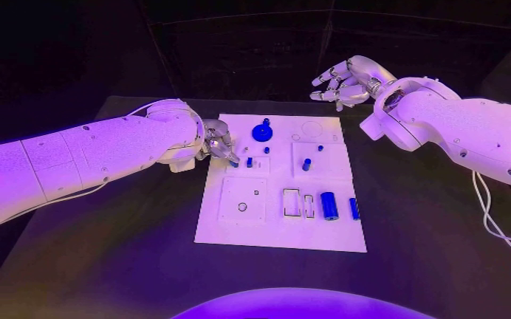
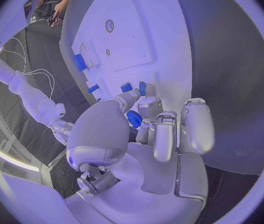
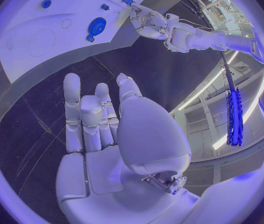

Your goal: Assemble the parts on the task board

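1. dark room behind; black bench (image 1: pixel 426 260) carries the white board (image 1: pixel 279 230) mid-frame in the head view.
2. on the board: a blue disc (image 1: pixel 262 133) near its top, small blue pegs at centre, one at (image 1: pixel 306 164), and two blue cylinders at lower right, the larger at (image 1: pixel 329 205).
3. left hand (image 1: pixel 218 144) sits at the board's upper left edge, fingers closed on a small blue part (image 2: pixel 133 119), seen best in the left wrist view; the part's exact shape is hard to tell.
4. right hand (image 1: pixel 343 83) hovers off the board's upper right corner, fingers apart and loosely curled, holding nothing.
5. judging by looks, the parts are light, stiff plastic and likely smooth, so they may slip or roll; the cylinders are best taken across their round sides at mid-length, the pegs by a fingertip pinch near the top.
6. the held part looks barely gripped at its tip; a tilt while seating it could drop it.
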Action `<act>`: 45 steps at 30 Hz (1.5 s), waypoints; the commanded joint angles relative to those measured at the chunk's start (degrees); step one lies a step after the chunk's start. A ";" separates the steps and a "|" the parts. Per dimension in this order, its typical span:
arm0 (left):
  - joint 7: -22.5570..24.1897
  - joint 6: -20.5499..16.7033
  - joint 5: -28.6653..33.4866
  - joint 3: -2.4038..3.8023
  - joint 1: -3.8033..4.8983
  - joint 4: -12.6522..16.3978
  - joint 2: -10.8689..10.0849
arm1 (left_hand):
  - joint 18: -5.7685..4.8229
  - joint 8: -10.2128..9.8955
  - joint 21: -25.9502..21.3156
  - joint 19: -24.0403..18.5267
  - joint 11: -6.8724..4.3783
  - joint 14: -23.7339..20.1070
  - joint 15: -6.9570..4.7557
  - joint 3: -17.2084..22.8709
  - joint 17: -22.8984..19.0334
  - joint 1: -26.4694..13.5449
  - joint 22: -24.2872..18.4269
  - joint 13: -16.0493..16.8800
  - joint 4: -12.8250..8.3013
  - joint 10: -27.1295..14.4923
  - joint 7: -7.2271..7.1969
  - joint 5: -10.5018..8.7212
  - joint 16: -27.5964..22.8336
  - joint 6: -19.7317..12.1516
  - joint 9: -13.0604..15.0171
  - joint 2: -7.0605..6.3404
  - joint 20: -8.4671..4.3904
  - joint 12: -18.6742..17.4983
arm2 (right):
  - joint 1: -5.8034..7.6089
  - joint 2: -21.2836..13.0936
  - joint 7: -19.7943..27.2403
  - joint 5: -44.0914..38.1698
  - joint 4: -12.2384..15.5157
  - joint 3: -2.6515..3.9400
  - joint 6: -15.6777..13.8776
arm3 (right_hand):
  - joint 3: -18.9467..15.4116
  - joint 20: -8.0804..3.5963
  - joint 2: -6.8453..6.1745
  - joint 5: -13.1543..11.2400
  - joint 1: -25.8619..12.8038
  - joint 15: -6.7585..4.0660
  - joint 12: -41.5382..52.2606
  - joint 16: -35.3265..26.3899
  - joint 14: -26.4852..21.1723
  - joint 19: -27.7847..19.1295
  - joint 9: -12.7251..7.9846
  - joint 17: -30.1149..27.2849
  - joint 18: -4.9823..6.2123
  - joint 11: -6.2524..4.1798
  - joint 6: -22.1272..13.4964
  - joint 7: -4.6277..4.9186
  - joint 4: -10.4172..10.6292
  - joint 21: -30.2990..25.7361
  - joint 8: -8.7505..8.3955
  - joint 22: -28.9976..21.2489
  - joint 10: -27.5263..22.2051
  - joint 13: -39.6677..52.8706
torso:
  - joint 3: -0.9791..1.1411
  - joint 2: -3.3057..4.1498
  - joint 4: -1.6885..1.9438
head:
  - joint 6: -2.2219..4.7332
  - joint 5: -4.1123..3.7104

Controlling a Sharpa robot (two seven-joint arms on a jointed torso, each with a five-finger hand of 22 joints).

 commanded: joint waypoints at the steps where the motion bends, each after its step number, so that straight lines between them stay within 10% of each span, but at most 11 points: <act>1: -0.86 1.16 -0.65 -0.13 -0.11 0.08 -0.22 | 0.02 0.29 0.28 0.33 0.02 5.95 -0.19 7.66 15.09 0.21 0.03 -0.07 -7.36 0.39 -0.29 0.19 0.35 0.11 -0.01 -0.34 -0.05 -0.22 | 0.11 0.03 0.53 0.15 -0.05 0.04 0.33 | -0.04 -0.03 0.07 0.13 0.51 -0.04 -0.04 -0.26 -0.18 -0.25 -0.01 0.08 0.74 0.01 0.01 -0.03 0.36 -0.20 0.22 -0.06 -0.52 -0.06 | -0.01 0.02 0.00 | -0.09 0.01; 45: -2.67 2.60 0.18 -0.13 -0.07 -3.75 2.85 | -0.24 1.95 1.03 0.90 -1.06 5.95 -0.99 1.42 15.09 -7.76 1.46 2.19 -1.81 2.33 -1.82 0.15 0.35 3.02 0.84 -2.15 -0.73 2.08 | 0.11 0.05 0.47 0.15 0.05 0.04 0.39 | -0.04 -0.03 0.07 0.13 0.51 -0.04 -0.04 -0.26 -0.18 -0.25 -0.01 0.08 0.74 0.01 0.01 -0.03 0.36 -0.20 0.22 -0.06 -0.52 -0.06 | -0.01 -0.02 0.02 | -0.78 -0.40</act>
